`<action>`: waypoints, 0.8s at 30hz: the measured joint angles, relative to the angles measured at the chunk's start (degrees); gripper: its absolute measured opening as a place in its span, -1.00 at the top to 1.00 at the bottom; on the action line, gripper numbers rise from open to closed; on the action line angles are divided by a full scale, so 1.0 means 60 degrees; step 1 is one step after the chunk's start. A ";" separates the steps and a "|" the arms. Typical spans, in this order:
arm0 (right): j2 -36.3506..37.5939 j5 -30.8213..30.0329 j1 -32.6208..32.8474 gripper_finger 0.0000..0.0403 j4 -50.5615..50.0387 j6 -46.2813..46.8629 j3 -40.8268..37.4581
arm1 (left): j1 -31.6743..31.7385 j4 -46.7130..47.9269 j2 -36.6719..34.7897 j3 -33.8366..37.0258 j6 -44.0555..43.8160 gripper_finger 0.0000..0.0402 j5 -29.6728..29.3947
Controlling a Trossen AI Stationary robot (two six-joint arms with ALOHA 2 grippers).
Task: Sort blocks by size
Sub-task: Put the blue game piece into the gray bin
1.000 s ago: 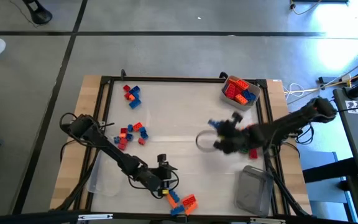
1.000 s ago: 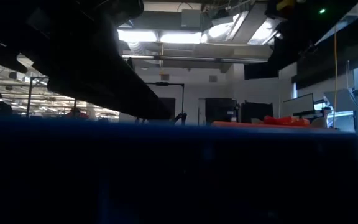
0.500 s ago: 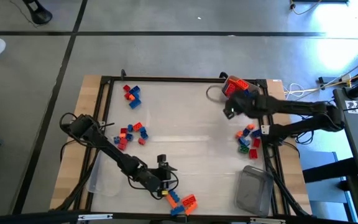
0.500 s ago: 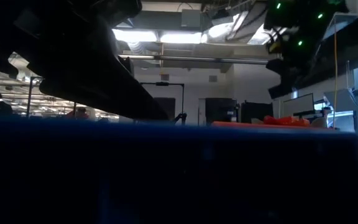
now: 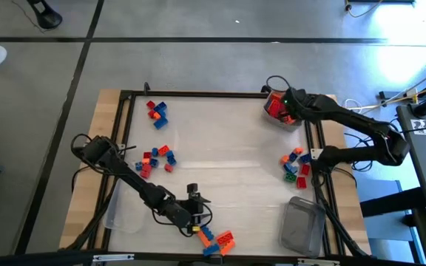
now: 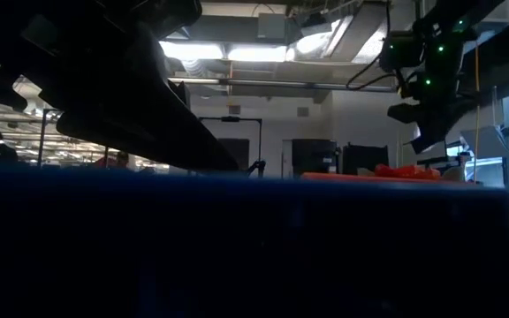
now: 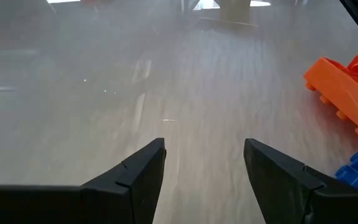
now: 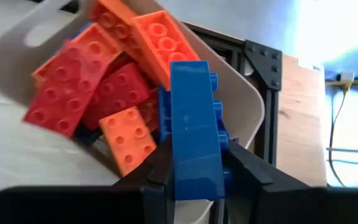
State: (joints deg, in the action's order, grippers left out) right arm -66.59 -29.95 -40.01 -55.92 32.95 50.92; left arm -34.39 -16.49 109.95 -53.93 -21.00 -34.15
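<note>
Tabletop tub (image 8: 247, 106) — red, orange blocks (image 8: 114, 68) inside

Both arms are dark, near-black, built of slim tubular links with bulkier rounded joints, and thin black cables loop off them. The left tool (image 7: 204, 171) ends in two matte black, wedge-shaped fingers (image 7: 138, 174) with angular faceted edges. The right tool (image 8: 194, 168) has like black fingers; green lights dot its wrist at upper right.
</note>
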 joint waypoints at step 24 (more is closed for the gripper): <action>-0.1133 -0.0838 -0.1090 0.54 -0.0426 0.0093 0.0000 | -0.0029 0.0160 0.0000 -0.0004 -0.0006 -0.03 0.0004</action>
State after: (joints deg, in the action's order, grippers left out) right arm -73.38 -34.98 -46.54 -58.47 33.51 50.92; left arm -34.57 -15.53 109.95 -53.95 -21.04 -34.13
